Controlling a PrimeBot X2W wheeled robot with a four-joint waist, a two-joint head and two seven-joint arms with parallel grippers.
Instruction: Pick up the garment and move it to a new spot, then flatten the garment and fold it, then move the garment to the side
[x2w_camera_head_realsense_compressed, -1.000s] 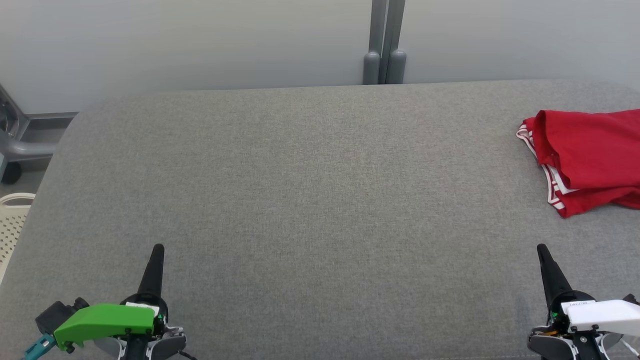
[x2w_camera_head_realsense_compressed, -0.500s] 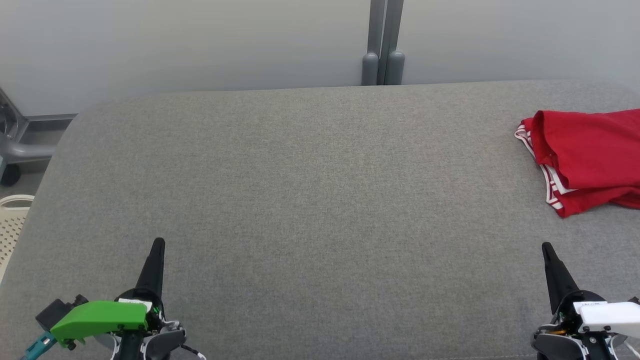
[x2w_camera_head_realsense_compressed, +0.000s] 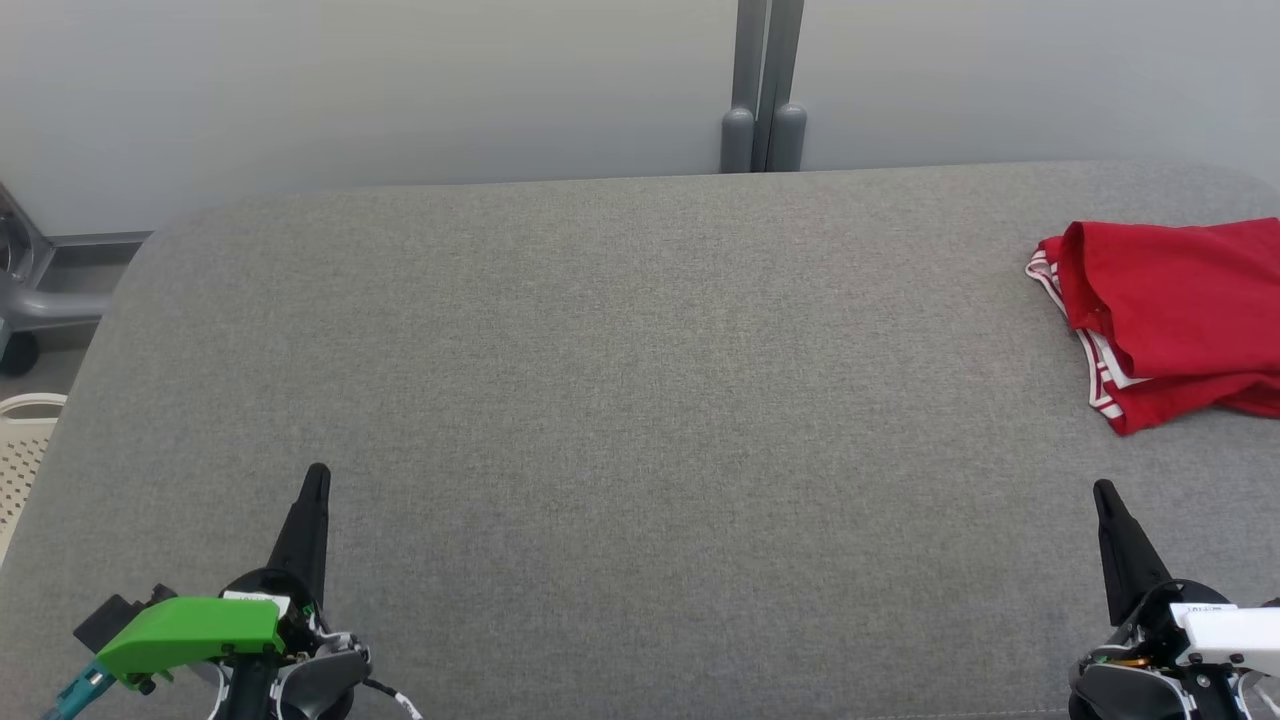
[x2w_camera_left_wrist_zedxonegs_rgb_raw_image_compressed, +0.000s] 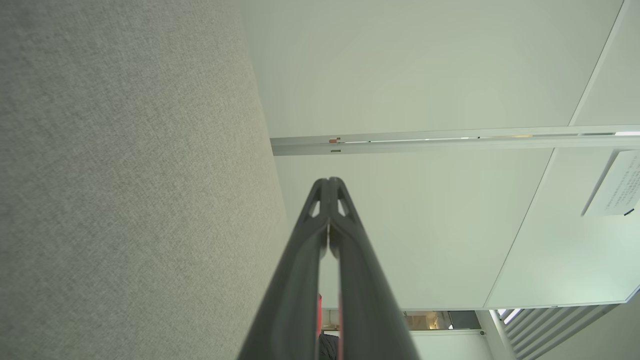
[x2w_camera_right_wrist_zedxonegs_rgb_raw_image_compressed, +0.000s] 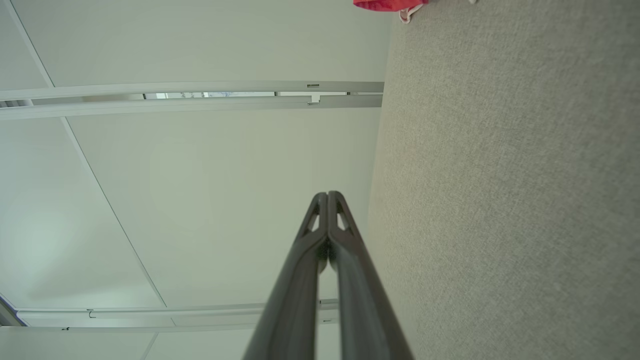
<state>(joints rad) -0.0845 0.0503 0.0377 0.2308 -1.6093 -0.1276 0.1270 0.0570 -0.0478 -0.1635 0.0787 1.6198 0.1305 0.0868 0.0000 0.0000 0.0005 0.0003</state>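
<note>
Red garment (x2w_camera_head_realsense_compressed: 1172, 300): 1; left gripper (x2w_camera_head_realsense_compressed: 317, 470), right gripper (x2w_camera_head_realsense_compressed: 1102, 487): 2.

A broad table (x2w_camera_head_realsense_compressed: 640, 400) with rounded corners is covered in grey woven fabric. Behind its far edge stands a pale wall (x2w_camera_head_realsense_compressed: 400, 90) with a pair of grey posts (x2w_camera_head_realsense_compressed: 763, 140). Off the table's left side sit a cream perforated basket (x2w_camera_head_realsense_compressed: 20, 450) and a grey wheeled frame (x2w_camera_head_realsense_compressed: 45, 300).
</note>
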